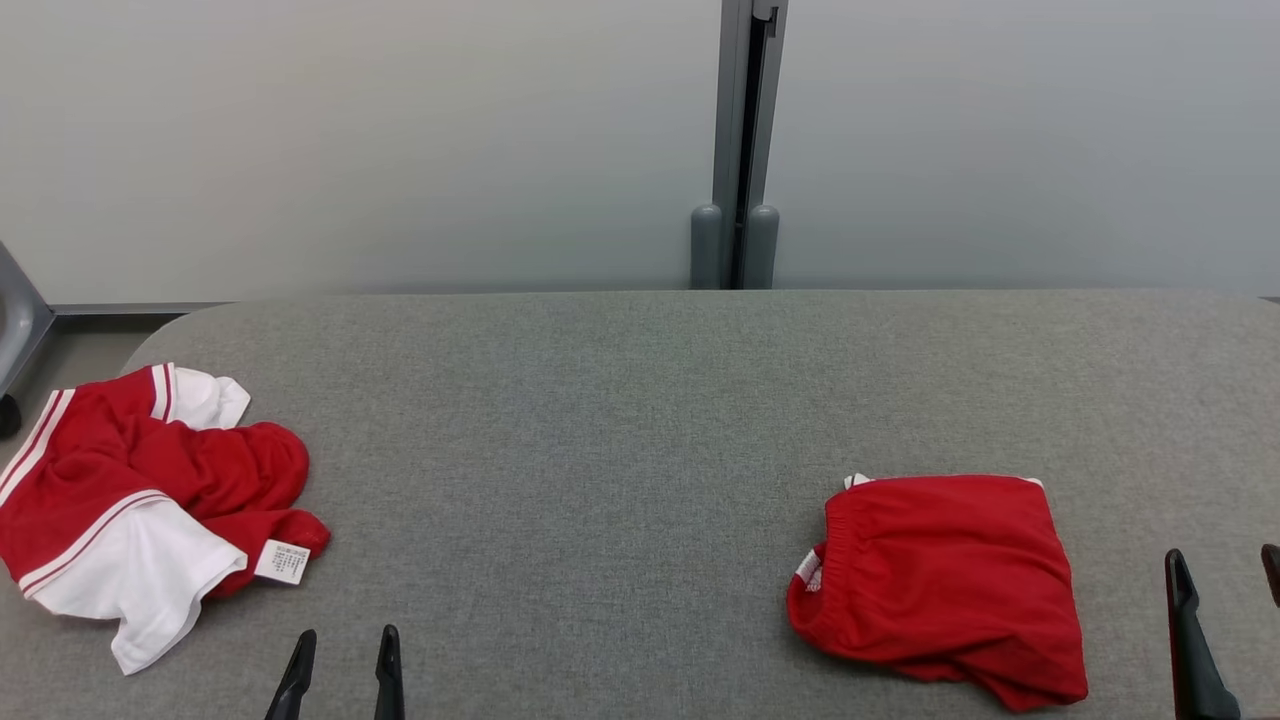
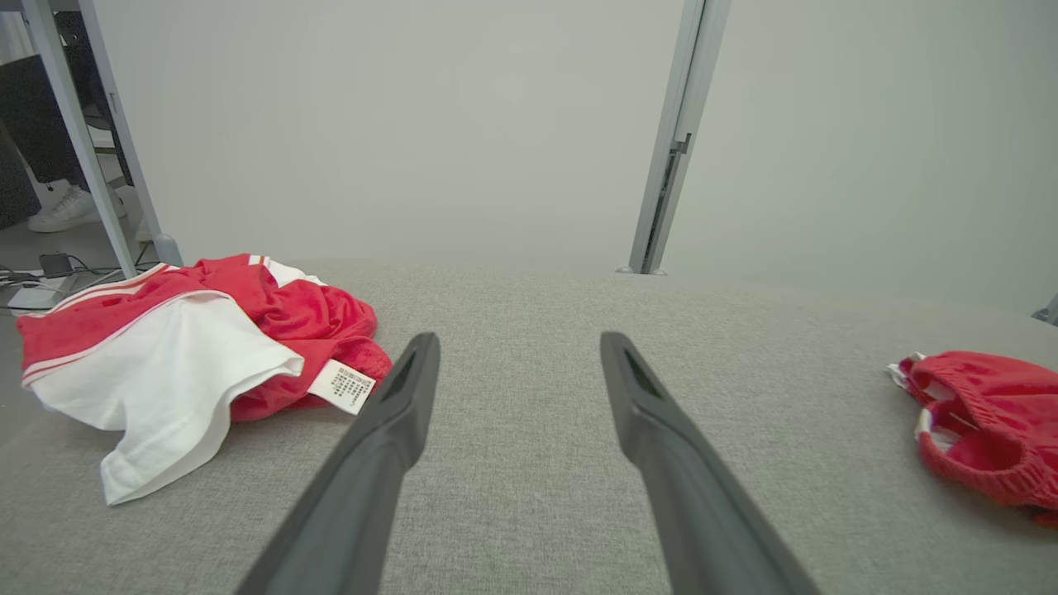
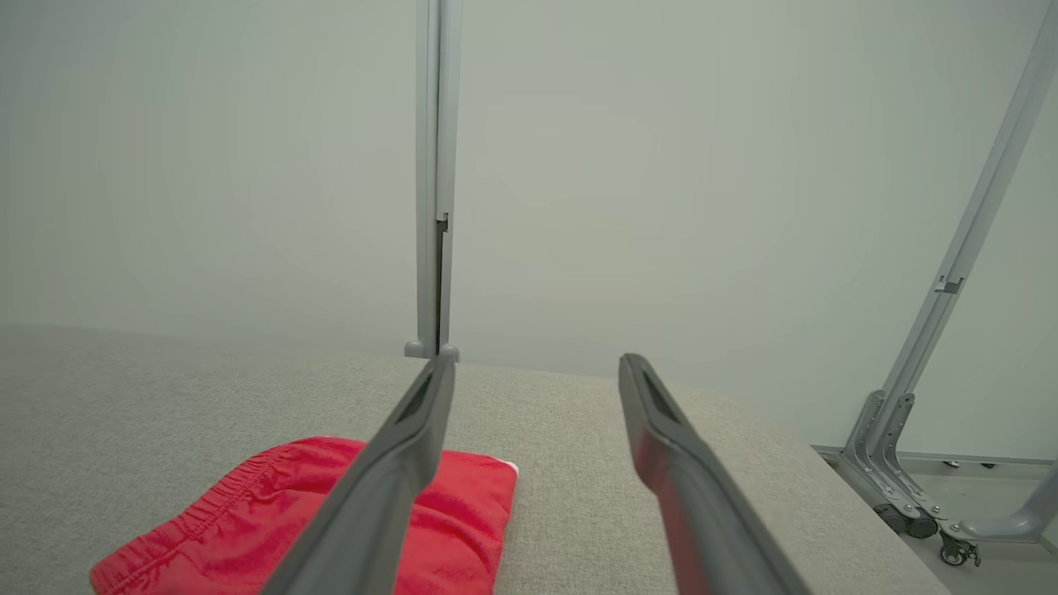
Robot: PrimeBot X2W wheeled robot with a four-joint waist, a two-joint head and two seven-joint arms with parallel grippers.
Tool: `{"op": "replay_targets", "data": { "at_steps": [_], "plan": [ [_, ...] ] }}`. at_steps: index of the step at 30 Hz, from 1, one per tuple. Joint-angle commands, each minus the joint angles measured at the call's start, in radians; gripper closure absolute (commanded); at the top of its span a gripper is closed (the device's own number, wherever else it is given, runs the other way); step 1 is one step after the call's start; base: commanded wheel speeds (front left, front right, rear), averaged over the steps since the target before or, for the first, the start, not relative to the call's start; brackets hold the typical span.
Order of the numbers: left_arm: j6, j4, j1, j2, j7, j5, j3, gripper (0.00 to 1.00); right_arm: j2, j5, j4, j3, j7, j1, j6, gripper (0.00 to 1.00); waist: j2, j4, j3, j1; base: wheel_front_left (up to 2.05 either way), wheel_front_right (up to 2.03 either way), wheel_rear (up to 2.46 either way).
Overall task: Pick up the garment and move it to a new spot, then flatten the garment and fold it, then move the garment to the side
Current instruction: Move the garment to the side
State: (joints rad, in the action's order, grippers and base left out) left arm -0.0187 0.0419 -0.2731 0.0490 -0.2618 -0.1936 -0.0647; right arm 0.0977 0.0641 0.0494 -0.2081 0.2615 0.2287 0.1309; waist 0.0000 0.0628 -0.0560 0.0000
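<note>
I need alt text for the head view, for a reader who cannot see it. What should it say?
A grey fabric table holds a crumpled red and white garment at its left end and a folded red garment near the right. The left gripper and right gripper are open at the bottom, touching neither.

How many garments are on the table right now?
2. A crumpled red and white garment lies at the left end of the table; a folded red garment lies toward the right, near the front edge. Others could lie outside the views.
</note>
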Motion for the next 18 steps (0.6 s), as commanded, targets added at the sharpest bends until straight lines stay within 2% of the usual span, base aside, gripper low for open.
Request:
{"op": "replay_targets", "data": {
  "at_steps": [1, 4, 7, 8, 9, 12, 16, 18],
  "plan": [
    [-0.001, -0.004, 0.014, 0.004, -0.004, 0.005, 0.0, 0.0, 0.002, 0.014, -0.005, 0.004, 0.005, -0.013, 0.0, 0.0, 0.0, 0.0, 0.003, 0.0, 0.0, 0.0, 0.0],
    [-0.003, -0.01, 0.019, 0.003, -0.004, 0.004, -0.002, 0.0, 0.007, 0.057, -0.024, 0.017, 0.005, -0.044, 0.0, 0.0, 0.0, 0.0, 0.018, 0.0, 0.0, 0.0, 0.0],
    [0.003, -0.007, 0.026, 0.003, -0.004, 0.008, -0.007, 0.0, 0.037, 0.138, -0.121, 0.05, -0.024, -0.088, 0.0, 0.0, 0.0, 0.001, 0.04, 0.0, 0.0, 0.0, 0.0],
    [0.006, -0.005, 0.032, 0.003, -0.004, 0.009, -0.011, 0.0, 0.052, 0.175, -0.15, 0.065, -0.064, -0.121, 0.0, 0.0, 0.0, 0.002, 0.048, 0.0, 0.0, 0.0, 0.0],
    [0.006, -0.006, 0.047, 0.004, -0.004, 0.01, -0.017, 0.0, 0.072, 0.254, -0.209, 0.081, -0.181, -0.18, 0.0, 0.0, 0.0, 0.003, 0.07, 0.0, 0.0, 0.0, 0.0],
    [0.006, -0.002, 0.065, 0.003, -0.004, 0.01, -0.03, 0.0, 0.105, 0.34, -0.28, 0.103, -0.331, -0.265, 0.0, 0.0, 0.0, 0.007, 0.105, 0.0, 0.0, 0.0, 0.0],
    [0.014, 0.015, 0.093, 0.003, -0.004, 0.012, -0.041, 0.0, 0.136, 0.394, -0.392, 0.123, -0.459, -0.335, 0.0, 0.0, 0.0, 0.025, 0.129, 0.0, 0.0, 0.0, 0.0],
    [0.011, 0.016, 0.098, 0.004, -0.004, 0.012, -0.041, 0.0, 0.139, 0.401, -0.419, 0.126, -0.484, -0.347, 0.0, 0.0, 0.0, 0.031, 0.132, 0.0, 0.0, 0.0, 0.0]
  ]
}}
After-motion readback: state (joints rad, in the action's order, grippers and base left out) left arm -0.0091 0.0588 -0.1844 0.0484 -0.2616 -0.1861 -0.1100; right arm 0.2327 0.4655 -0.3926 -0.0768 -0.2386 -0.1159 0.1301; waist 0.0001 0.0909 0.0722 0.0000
